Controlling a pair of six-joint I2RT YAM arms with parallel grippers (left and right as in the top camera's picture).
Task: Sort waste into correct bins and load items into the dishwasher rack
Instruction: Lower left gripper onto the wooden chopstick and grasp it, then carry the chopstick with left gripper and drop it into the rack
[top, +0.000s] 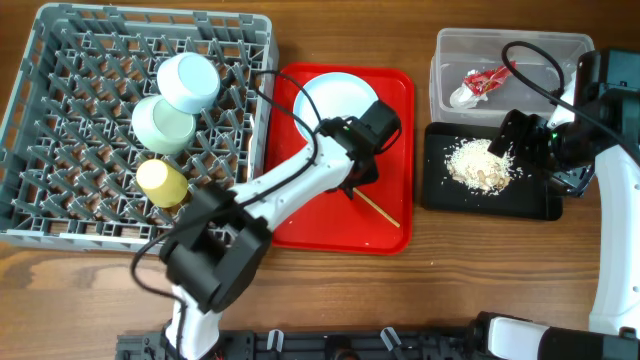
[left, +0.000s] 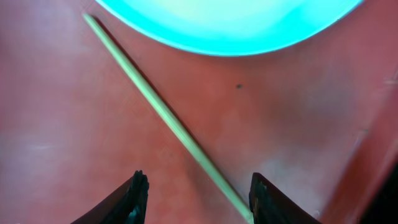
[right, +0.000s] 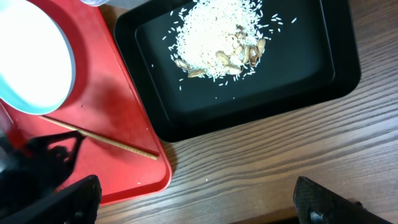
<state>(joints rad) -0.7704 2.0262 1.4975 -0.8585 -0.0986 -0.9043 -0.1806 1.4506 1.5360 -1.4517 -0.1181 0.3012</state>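
One thin wooden chopstick lies slantwise on the red tray, just below the white plate. My left gripper hangs open over it, and the stick's near end runs close to the right finger. From above, the left gripper is at the plate's lower right edge. My right gripper is wide open and empty over bare wood, in front of the black tray that holds the food scraps. The rack holds two bowls and the yellow cup.
The clear tub at the back right holds the red-and-white wrapper and a white spoon. The red tray sits between the rack and the bins. The right arm rises along the table's right edge.
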